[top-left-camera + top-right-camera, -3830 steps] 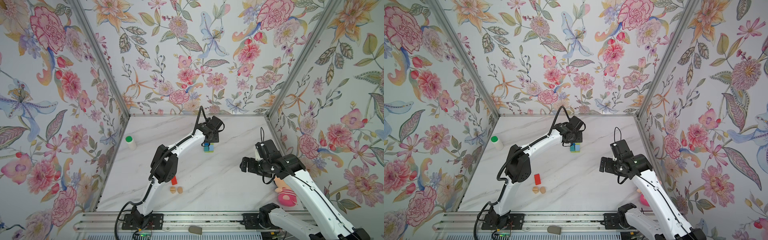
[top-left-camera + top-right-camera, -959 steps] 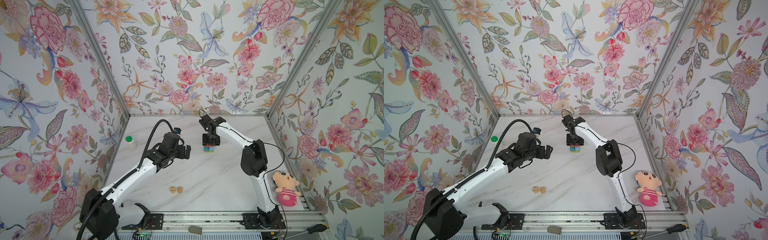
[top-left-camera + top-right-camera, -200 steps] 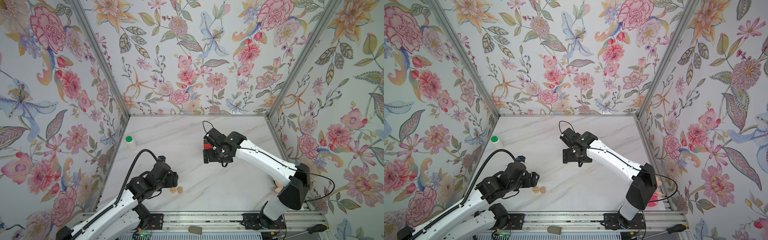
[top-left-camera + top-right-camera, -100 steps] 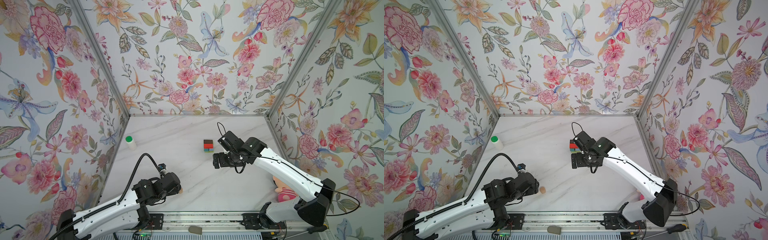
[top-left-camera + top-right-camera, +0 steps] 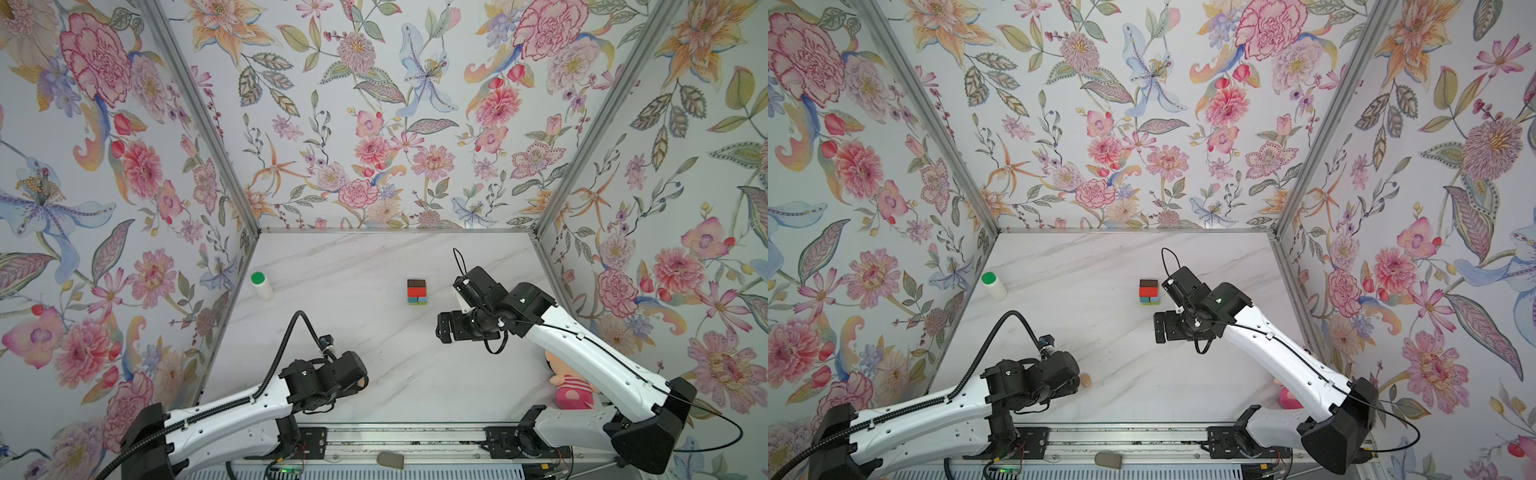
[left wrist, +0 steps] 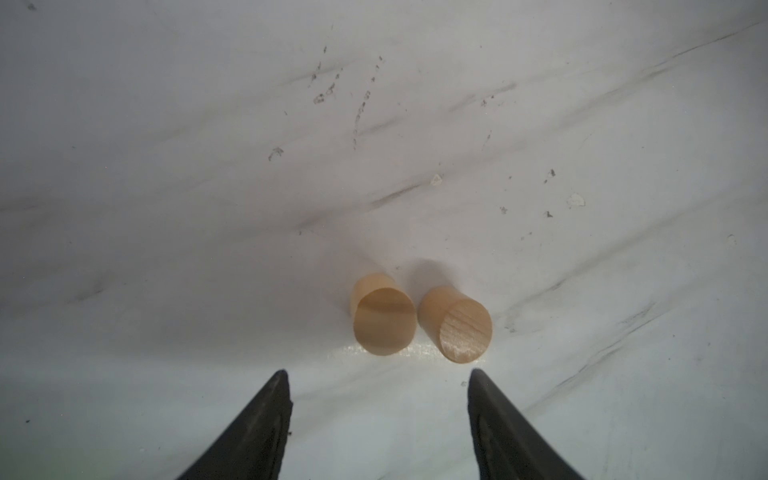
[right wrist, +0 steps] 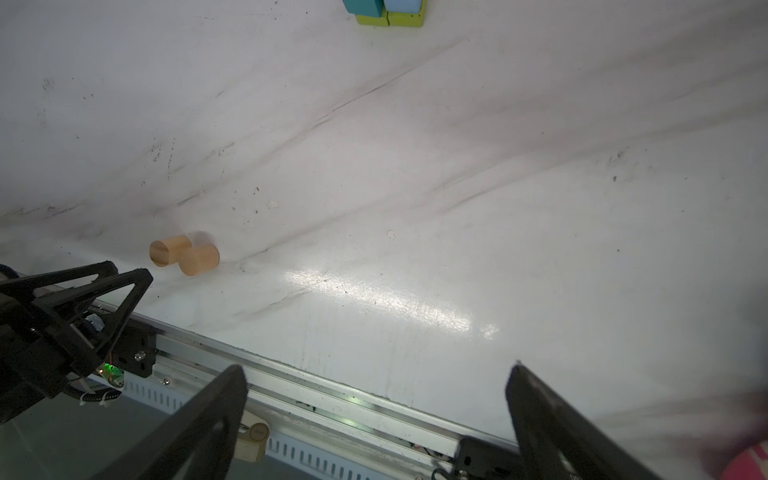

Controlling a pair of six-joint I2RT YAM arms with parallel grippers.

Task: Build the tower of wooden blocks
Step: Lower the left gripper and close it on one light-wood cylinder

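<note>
The wood block tower [image 5: 417,291] [image 5: 1149,291] stands mid-table: lime-green blocks at the bottom, teal and light-blue above, then red, with dark brown on top. Its base shows in the right wrist view as the tower [image 7: 388,12]. Two tan rounded pieces [image 6: 384,322] [image 6: 457,328] lie side by side near the front edge, also visible from the right wrist [image 7: 185,257]. My left gripper [image 6: 378,371] is open just short of them, with nothing between its fingers. My right gripper [image 5: 442,332] [image 7: 378,367] hangs wide open and empty, right of the tower.
A green-capped white bottle [image 5: 262,284] stands by the left wall. A pink plush doll [image 5: 571,388] lies at the front right, partly under the right arm. A metal rail [image 5: 395,436] runs along the table's front edge. Flowered walls close in three sides.
The left arm has come down toward the front, up to the tan pieces, and its jaws have widened a little. The right arm has drawn back from the tower to the right, staying open.
</note>
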